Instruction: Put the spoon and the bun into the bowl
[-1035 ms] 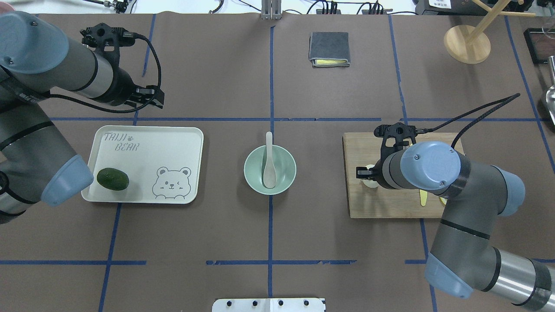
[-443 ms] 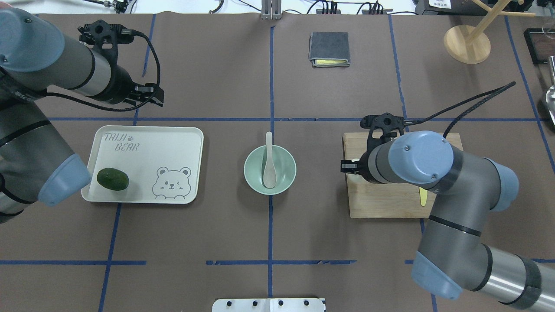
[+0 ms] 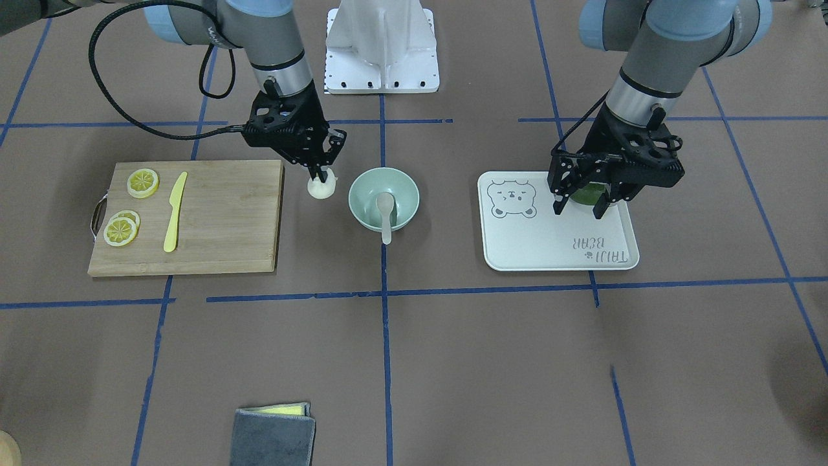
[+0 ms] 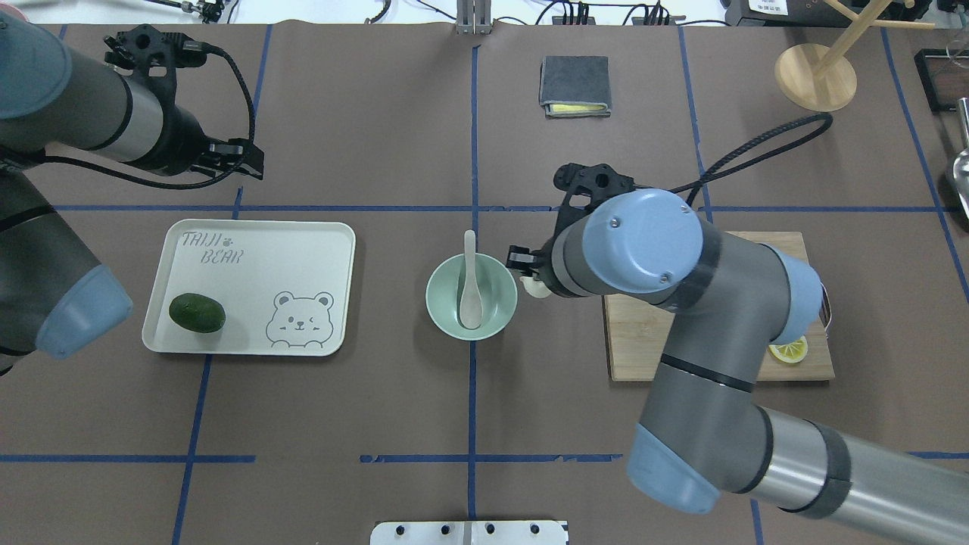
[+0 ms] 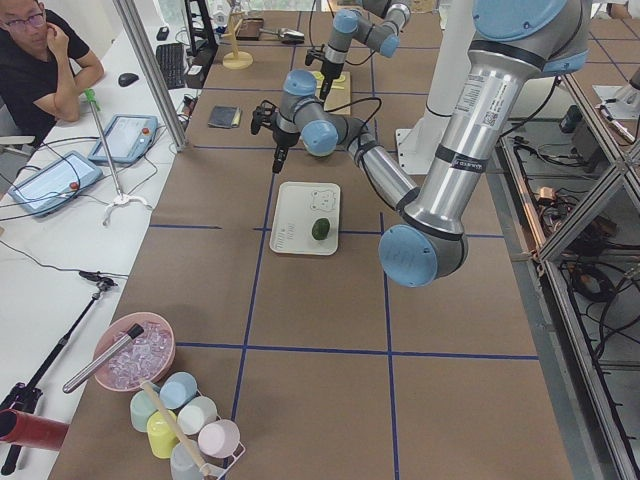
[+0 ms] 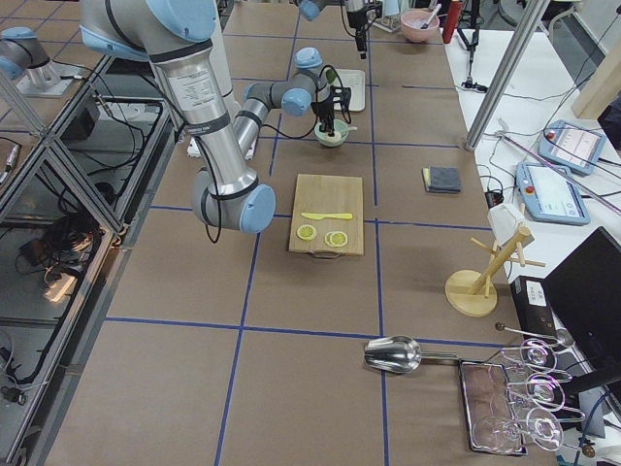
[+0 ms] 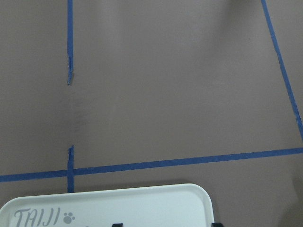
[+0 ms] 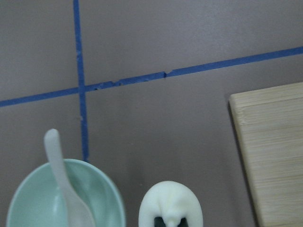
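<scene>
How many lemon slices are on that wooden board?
3 on the cutting board, beside the yellow knife: a single lemon slice and an overlapping pair. None seems hidden.

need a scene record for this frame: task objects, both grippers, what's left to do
bowl: mint green, mid-table
spoon: scoop in the bowl, handle leaning over its rim
bun: held beside the bowl, between it and the cutting board, not over the bowl
right gripper: shut on the bun
left gripper: open, empty, raised near the tray
left to do: bun into bowl
</scene>
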Available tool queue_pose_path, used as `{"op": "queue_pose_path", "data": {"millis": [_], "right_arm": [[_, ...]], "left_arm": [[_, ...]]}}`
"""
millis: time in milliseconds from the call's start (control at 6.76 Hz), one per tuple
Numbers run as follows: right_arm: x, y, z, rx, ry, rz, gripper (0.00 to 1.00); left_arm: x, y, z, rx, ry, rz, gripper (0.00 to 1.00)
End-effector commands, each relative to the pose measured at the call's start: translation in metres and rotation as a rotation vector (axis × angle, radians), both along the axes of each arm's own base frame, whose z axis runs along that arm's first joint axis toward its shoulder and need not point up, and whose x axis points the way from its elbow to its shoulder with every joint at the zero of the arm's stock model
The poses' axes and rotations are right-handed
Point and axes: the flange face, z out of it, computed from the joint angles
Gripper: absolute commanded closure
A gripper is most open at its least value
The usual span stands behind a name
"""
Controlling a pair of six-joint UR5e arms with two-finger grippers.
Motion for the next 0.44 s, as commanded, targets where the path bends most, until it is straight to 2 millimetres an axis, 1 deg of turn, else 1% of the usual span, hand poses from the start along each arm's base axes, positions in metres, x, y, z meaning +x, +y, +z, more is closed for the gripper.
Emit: {"op": "queue_pose_path", "data": {"millis": [0,148,296], "right_arm": [[-0.054,-0.007,-0.049,-0.049,-0.039,0.02,1.0],[-0.064,-0.004,-0.053,-0.05,-0.035,0.011,1.0],[-0.072,-0.002,-0.047,-0.053,-0.02,0.003,1.0]], "left_arm": [[-0.012,0.002,0.004,0.031,-0.015,0.013,0.01],[-0.012,0.002,0.004,0.03,-0.014,0.012,0.01],[-0.011,0.001,0.005,0.029,-0.016,0.013,0.01]]}}
